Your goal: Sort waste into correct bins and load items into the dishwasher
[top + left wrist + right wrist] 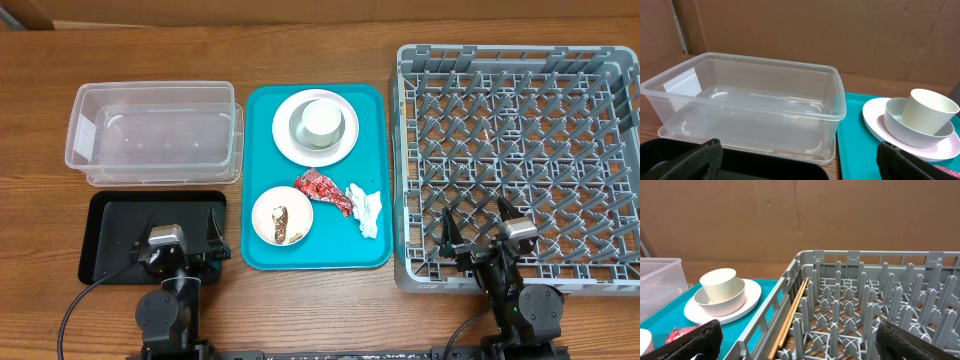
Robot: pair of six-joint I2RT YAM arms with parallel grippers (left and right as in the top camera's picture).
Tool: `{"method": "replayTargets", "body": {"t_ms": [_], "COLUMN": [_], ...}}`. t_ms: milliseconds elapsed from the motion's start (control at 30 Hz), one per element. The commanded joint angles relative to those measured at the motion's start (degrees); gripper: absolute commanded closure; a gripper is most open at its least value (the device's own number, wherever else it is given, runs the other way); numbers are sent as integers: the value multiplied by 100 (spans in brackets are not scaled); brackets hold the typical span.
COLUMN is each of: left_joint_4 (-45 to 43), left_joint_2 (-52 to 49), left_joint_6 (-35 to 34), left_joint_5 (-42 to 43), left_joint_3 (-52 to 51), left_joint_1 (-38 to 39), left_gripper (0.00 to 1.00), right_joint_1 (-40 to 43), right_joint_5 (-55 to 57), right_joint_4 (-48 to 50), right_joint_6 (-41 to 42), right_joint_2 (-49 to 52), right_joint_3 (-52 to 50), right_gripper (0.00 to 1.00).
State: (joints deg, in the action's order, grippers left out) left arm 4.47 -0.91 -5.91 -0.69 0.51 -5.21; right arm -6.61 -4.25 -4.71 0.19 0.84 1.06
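On the worktop, the tray (262,150) lies between clear bin (150,135) and rack (401,150), shortening reaches; left hand (182,235) and right hand (477,228) rest wide open, empty

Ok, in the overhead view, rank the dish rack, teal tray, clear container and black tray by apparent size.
Largest to smallest:
1. dish rack
2. teal tray
3. clear container
4. black tray, partly covered at its near edge

The left arm (166,300) and right arm (522,300) are black, with round bases. Each wrist carries a silver-grey block (165,236). Black cables (78,302) trail off. The left pincer (800,146) and right pincer (799,326) have matte black fingers (692,162).
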Motion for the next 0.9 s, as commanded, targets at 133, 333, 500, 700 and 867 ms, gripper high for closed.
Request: {"method": "replayTargets", "body": {"t_ms": [133,333,500,700,867], "left_joint_4": [-20,-11,-201,-507,-133], "left_joint_2": [55,55,55,55,55], "left_joint_6": [76,79,76,-140,-140], "left_joint_5": [-26,28,-4,297,1154], "left_joint_3": [-24,-24,-24,44,627], "left_joint_1": [35,35,33,33,33], "left_gripper": [0,0,0,0,0], "right_joint_1": [31,31,31,31,31], "right_joint_5": [15,15,15,15,15], "right_joint_4": [28,28,28,28,28], "right_joint_6": [9,9,9,9,9], "right_joint_2": [-61,-61,-61,-61,-61], "right_joint_3": [-61,-61,-59,-61,-61], "right_gripper": [0,0,0,0,0]}}
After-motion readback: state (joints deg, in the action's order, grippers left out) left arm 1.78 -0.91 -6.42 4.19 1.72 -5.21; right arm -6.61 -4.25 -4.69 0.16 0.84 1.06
